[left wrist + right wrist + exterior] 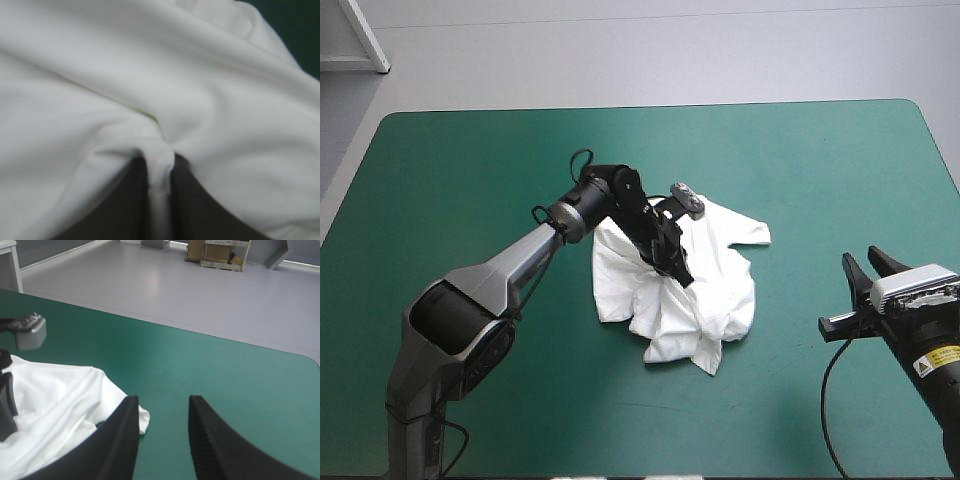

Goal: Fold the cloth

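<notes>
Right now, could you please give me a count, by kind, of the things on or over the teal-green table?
White short-sleeved T-shirt, a crumpled heap: 1
Grippers with two black fin-shaped fingers: 2 (left gripper, pinching the T-shirt; right gripper, open over bare cover)
Total: 3

T-shirt (715, 285): white, short-sleeved, lying as a crumpled heap on the cover (450, 200), about mid-table, slightly right of centre. One sleeve is sticking out flat toward the far right. The bulk is bunching in deep creases toward the near edge. One fold is sitting pinched between the left gripper's (684, 277) fingers, with the cloth around it draping in soft ridges.
</notes>
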`<state>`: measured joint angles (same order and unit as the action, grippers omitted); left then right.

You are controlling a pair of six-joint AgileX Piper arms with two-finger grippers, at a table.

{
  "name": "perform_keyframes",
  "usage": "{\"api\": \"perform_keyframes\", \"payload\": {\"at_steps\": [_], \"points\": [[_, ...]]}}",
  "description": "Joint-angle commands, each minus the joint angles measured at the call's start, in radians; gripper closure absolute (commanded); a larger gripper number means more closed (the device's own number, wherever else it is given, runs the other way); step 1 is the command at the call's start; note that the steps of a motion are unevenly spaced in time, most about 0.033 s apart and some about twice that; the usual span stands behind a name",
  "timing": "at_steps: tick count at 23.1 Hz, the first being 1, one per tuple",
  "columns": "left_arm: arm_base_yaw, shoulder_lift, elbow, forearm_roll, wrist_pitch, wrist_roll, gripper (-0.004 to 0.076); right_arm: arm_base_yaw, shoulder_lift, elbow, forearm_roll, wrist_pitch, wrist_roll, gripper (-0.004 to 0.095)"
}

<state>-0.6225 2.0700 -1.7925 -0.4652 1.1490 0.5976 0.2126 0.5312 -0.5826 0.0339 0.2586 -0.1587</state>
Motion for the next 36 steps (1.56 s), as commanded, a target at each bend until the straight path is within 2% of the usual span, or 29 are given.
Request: {"api": "perform_keyframes", "payload": {"at_steps": [1,8,10,12,14,17,18,22,24,26,29,33,36], "points": [[-0.082,-0.069,-0.017,0.050,0.012,-0.041,0.0705,-0.001,0.000,-0.047,-0.009,-0.024,-0.002,0.0575],[-0.108,-0.069,-0.013,0.063,0.045,-0.041,0.0699,-0.001,0.000,-0.047,-0.012,-0.008,-0.002,0.0574],[-0.108,-0.069,-0.013,0.058,0.066,-0.041,0.0650,-0.001,0.000,-0.047,-0.012,-0.008,-0.004,0.0565],[-0.108,-0.069,-0.013,0.046,0.084,-0.041,0.0544,-0.001,0.000,-0.047,-0.012,-0.011,-0.004,0.0522],[-0.108,-0.069,-0.013,0.035,0.106,-0.043,0.0396,-0.001,0.000,-0.047,-0.012,-0.019,-0.004,0.0467],[-0.108,-0.092,-0.013,0.009,0.138,-0.092,0.0123,-0.001,0.000,-0.047,-0.012,-0.053,-0.004,0.0380],[-0.108,-0.106,-0.013,0.001,0.136,-0.094,0.0107,-0.001,0.000,-0.047,-0.012,-0.057,-0.004,0.0380],[-0.108,-0.245,-0.042,0.046,0.099,-0.140,0.0132,-0.001,0.000,-0.047,-0.012,-0.067,-0.006,0.0380],[-0.108,-0.321,-0.050,0.116,0.102,-0.217,0.0132,-0.001,0.000,-0.047,-0.012,-0.067,-0.006,0.0380],[-0.108,-0.382,-0.034,0.243,0.138,-0.362,0.0132,-0.001,0.000,-0.047,-0.012,-0.059,-0.006,0.0381],[-0.108,-0.446,0.114,0.369,0.112,-0.477,0.0132,-0.001,0.000,-0.047,-0.008,-0.036,-0.002,0.0382],[-0.083,-0.503,0.464,0.329,-0.069,-0.532,0.0132,-0.001,0.000,-0.047,-0.008,-0.036,-0.002,0.0382],[-0.031,-0.538,0.612,0.231,-0.229,-0.524,0.0132,-0.001,0.000,-0.047,-0.008,-0.033,-0.002,0.0382]]}}
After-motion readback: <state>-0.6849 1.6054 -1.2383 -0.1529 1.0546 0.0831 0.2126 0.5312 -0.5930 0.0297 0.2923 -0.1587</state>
